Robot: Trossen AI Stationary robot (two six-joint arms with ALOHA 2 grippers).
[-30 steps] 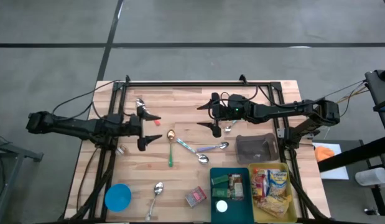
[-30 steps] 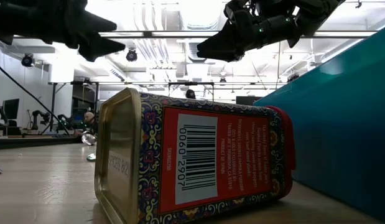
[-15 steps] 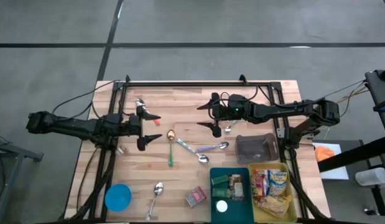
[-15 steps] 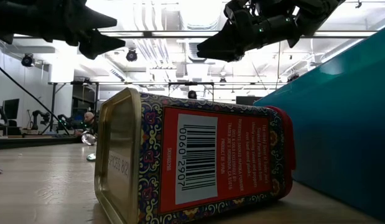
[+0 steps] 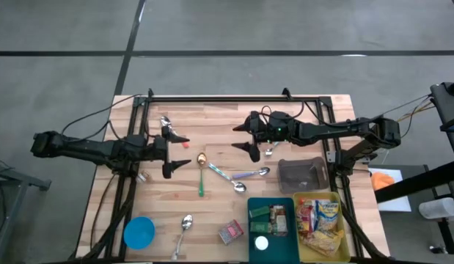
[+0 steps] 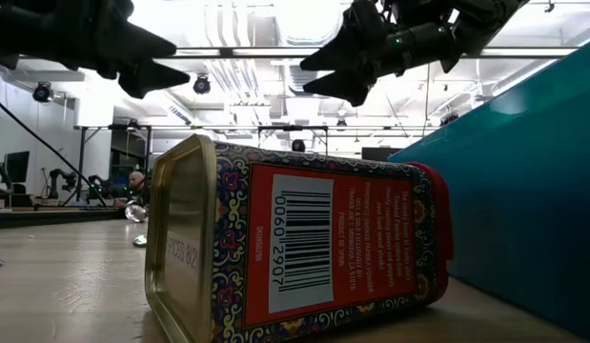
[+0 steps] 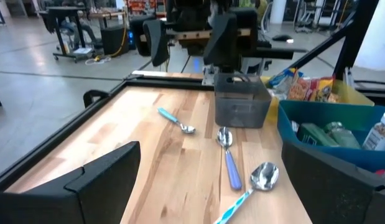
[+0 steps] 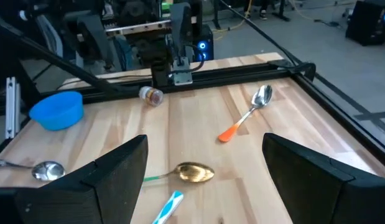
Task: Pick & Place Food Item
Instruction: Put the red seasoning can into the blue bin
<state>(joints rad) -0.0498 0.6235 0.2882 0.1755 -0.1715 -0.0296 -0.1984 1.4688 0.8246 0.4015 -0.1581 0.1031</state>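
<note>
While both tools gape, tin (image 5: 230, 232) well apart from right tool (image 5: 249, 139).

Robotics lab: ceiling ducts (image 6: 239, 29), equipment carts (image 7: 111, 34).

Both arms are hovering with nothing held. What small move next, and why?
Probably swing the right gripper toward the spice tin lying on its side near the teal bin. Its jaws are open and empty, and it looks nearer the tin than the left gripper.
</note>
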